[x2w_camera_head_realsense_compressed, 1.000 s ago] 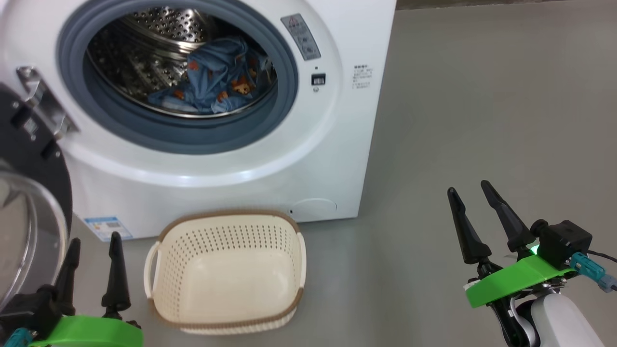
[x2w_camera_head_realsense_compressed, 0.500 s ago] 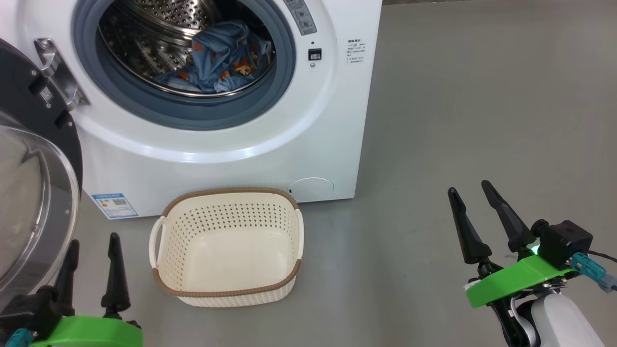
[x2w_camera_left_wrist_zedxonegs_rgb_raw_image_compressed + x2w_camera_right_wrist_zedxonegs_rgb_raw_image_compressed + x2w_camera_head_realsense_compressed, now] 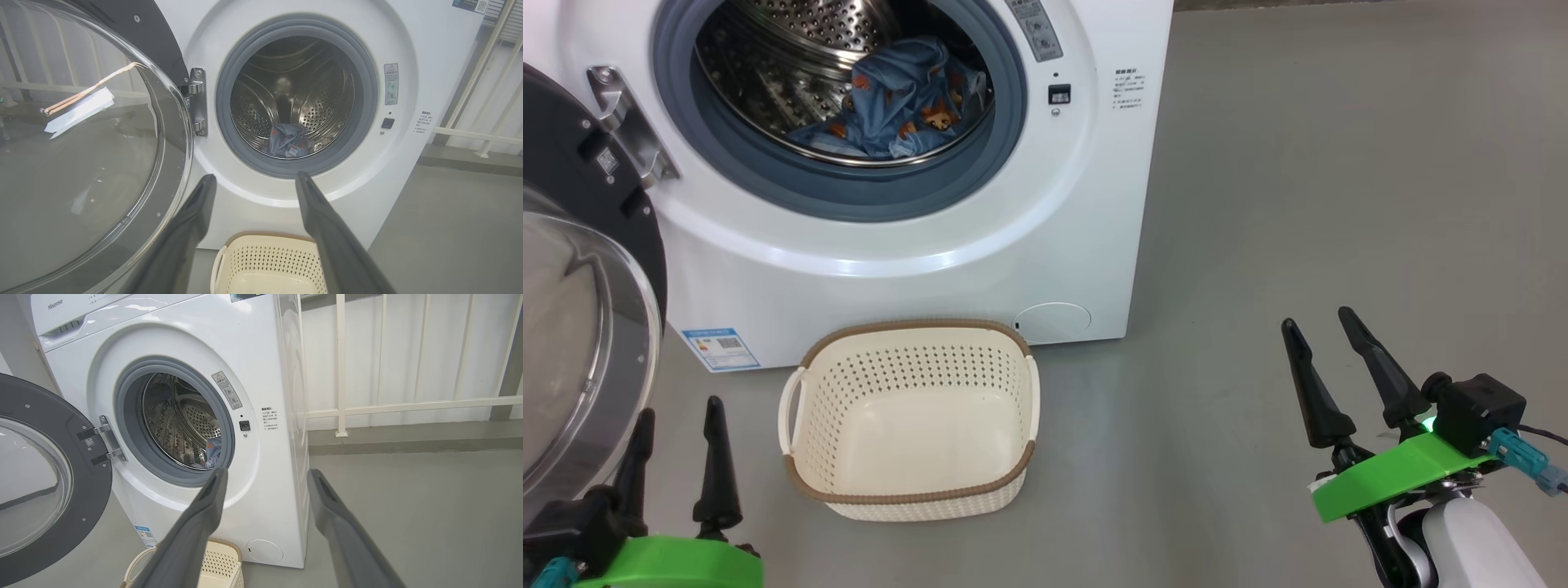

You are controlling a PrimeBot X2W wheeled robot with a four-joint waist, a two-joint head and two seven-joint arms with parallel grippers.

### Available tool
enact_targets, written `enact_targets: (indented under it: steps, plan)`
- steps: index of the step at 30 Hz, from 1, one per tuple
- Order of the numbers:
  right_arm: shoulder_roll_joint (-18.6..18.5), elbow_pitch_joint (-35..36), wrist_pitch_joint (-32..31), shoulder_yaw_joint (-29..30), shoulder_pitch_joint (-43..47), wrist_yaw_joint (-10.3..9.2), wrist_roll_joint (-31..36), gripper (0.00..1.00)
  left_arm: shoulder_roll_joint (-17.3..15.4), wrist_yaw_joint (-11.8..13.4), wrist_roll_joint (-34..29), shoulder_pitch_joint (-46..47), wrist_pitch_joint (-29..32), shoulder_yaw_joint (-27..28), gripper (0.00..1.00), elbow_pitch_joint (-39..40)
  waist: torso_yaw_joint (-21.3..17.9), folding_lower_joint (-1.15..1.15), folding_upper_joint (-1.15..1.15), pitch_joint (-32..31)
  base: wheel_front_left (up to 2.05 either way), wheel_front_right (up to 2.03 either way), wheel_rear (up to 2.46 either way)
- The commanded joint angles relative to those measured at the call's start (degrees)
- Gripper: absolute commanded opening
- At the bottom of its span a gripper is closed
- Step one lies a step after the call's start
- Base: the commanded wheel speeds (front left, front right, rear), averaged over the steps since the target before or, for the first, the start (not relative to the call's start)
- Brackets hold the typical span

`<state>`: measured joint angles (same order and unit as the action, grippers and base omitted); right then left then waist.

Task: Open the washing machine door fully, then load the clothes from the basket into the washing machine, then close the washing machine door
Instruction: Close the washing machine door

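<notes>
The white washing machine (image 3: 1054, 204) stands with its door (image 3: 572, 343) swung wide to the left on its metal hinge. Blue clothes (image 3: 898, 106) with orange prints lie inside the steel drum. The cream basket (image 3: 915, 325) sits on the floor in front of the machine with nothing in it. My left gripper (image 3: 680, 408) is open at the lower left, between the door and the basket. My right gripper (image 3: 1316, 318) is open over bare floor at the lower right. The left wrist view looks past the open left gripper (image 3: 256, 176) at the clothes (image 3: 288, 141). The right wrist view has the open right gripper (image 3: 267, 471).
Grey floor (image 3: 1339, 204) stretches to the right of the machine. A white railing (image 3: 339, 367) and wall stand behind and to the right of it. The open door's glass bowl (image 3: 81, 163) bulges close beside my left fingers.
The head camera has shifted, so the machine and basket sit a little higher in the picture. Both grippers hold the same open pose. The clothes and basket have not moved.
</notes>
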<state>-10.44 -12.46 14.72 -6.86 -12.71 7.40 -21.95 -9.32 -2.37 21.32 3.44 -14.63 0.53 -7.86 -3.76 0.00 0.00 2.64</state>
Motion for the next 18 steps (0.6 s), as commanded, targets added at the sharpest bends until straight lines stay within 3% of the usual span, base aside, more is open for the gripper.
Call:
enact_targets:
  steps: [1, 18]
  plan:
    - [-0.2, 1.2, 0.3, -1.2, 0.4, 0.09, -0.6, 1.0, -0.9, -0.3, -0.8, 1.2, -0.4, 2.3, 1.0, 1.1, 0.0, 0.0, 0.0, 0.0, 0.0, 0.0, 0.0]
    - [-0.2, 0.8, 0.3, -1.3, 0.6, 0.09, -0.8, 1.0, -0.3, 0.0, -0.7, 1.1, -0.4, 2.5, 1.0, 0.4, 1.8, 0.0, 0.0, -0.6, 0.0, 0.0, 0.0]
